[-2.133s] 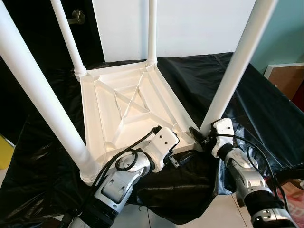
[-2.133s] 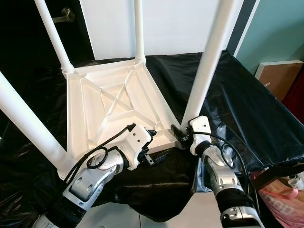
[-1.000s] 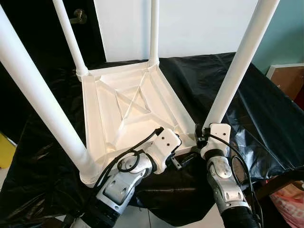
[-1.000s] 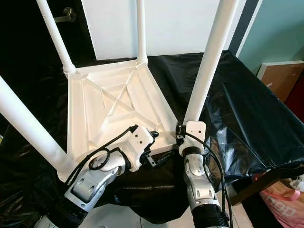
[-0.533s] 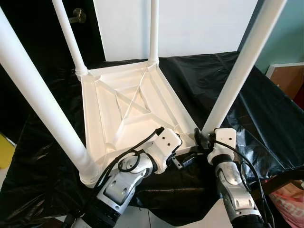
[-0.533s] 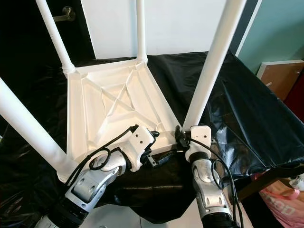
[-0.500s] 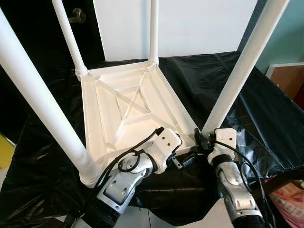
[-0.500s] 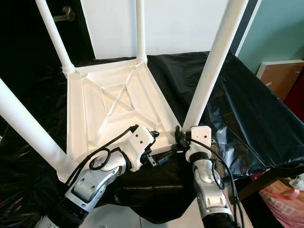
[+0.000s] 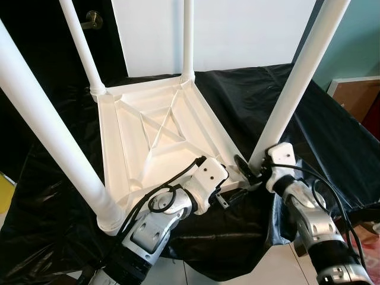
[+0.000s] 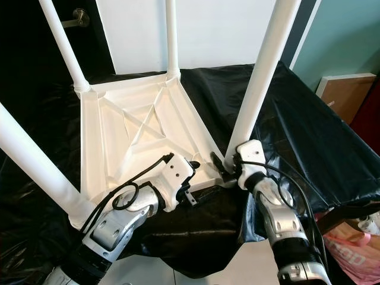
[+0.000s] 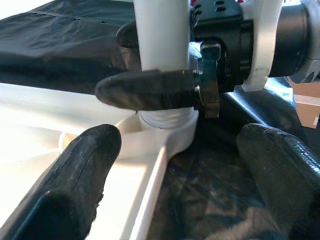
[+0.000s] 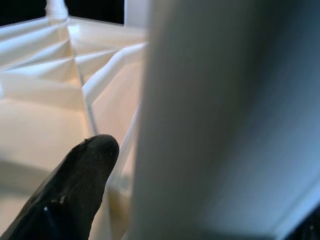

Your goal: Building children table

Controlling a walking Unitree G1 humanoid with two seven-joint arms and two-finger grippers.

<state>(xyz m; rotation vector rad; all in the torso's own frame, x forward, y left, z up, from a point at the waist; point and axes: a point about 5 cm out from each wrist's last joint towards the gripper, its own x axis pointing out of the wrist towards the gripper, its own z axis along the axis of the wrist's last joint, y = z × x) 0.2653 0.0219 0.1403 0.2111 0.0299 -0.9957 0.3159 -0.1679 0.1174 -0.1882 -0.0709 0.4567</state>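
A white plastic children's table (image 9: 148, 136) lies upside down on a black sheet, its legs pointing up. My right gripper (image 9: 252, 169) is shut on the base of the near right leg (image 9: 297, 83), where the leg meets the table's corner socket. In the left wrist view one black finger (image 11: 145, 90) crosses in front of that leg (image 11: 162, 35) and the other wraps behind it. My left gripper (image 9: 233, 195) hangs open just off the table's front edge, beside that same corner, holding nothing. The right wrist view has the leg (image 12: 220, 120) up close.
The black plastic sheet (image 9: 332, 136) covers the low work surface and drapes over its front edge onto pale floor tiles (image 9: 261, 267). A brown board (image 9: 356, 95) leans at the right. A dark door with a handle (image 9: 92, 21) stands behind. Another leg rises near my left arm.
My right wrist has turned around the leg's base and its forearm has swung out to the right, still clasping the leg. The left gripper stays open at the front edge.
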